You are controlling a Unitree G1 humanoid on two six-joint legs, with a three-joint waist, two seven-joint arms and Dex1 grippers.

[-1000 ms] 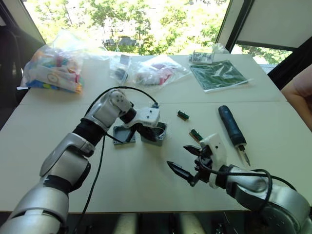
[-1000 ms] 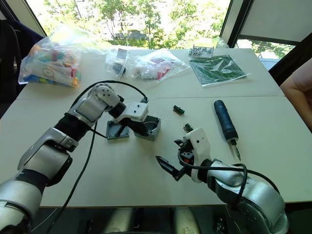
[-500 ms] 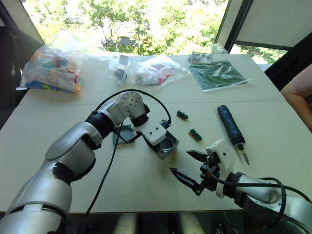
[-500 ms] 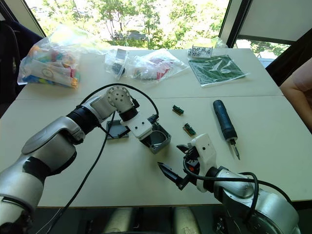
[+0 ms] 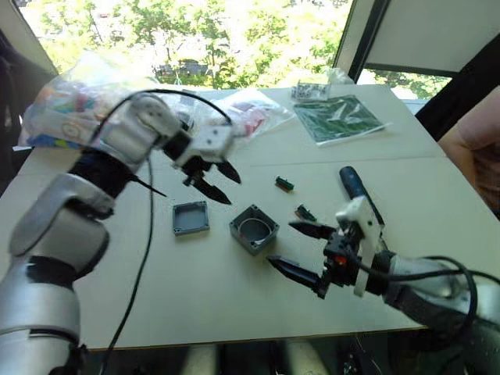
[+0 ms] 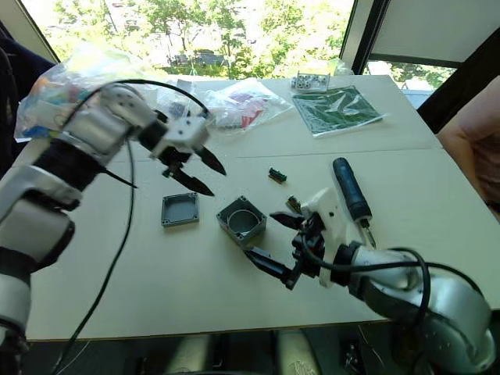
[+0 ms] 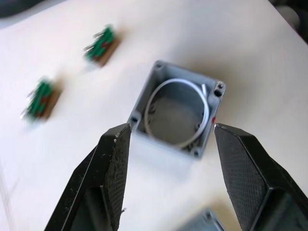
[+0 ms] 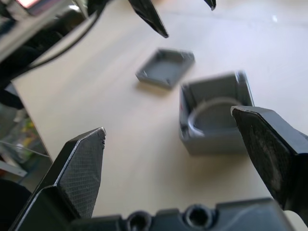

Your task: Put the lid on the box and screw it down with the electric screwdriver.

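Note:
The box [image 5: 254, 229] stands open side up on the white table, a ring inside it and a small red mark on one wall. The lid [image 5: 190, 217] lies flat just to its left, apart from it. My left gripper [image 5: 215, 180] hangs open and empty above and behind them; in the left wrist view its fingers [image 7: 113, 159] frame the box [image 7: 175, 113] from above without touching. My right gripper [image 5: 301, 250] stands open and empty just right of the box, fingertips toward it. The electric screwdriver [image 5: 355, 187] lies on the table behind the right gripper.
Two small green connector parts [image 5: 283, 183] [image 5: 305, 212] lie between the box and the screwdriver. Plastic bags of parts [image 5: 70, 109] and a bagged green board [image 5: 340, 117] sit at the table's far side. A person's arm [image 5: 469, 148] shows at the right edge.
My left gripper has opened, let go of the box and risen back to the left. The box now rests on the table right of the lid. The head camera has shifted.

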